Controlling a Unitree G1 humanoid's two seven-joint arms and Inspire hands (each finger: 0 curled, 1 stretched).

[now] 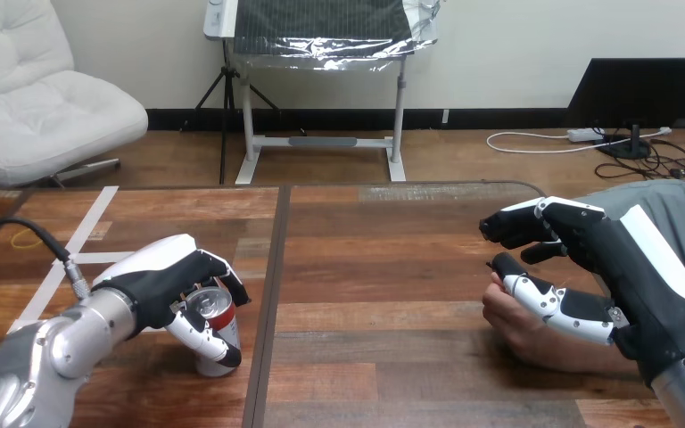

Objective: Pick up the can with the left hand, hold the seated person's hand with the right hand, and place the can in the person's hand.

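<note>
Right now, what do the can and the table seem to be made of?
The can looks like metal: a shiny silver top and a glossy red and white printed side. The table looks like wood, or perhaps a wood-look surface: brown planks with visible grain and a slight sheen.

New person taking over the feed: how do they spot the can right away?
Start at the wooden table and follow the dark seam running down its middle. Just left of it, the can stands upright, with the fingers of the left hand curled round it. Its red-and-white body and silver top mark it out.
</note>
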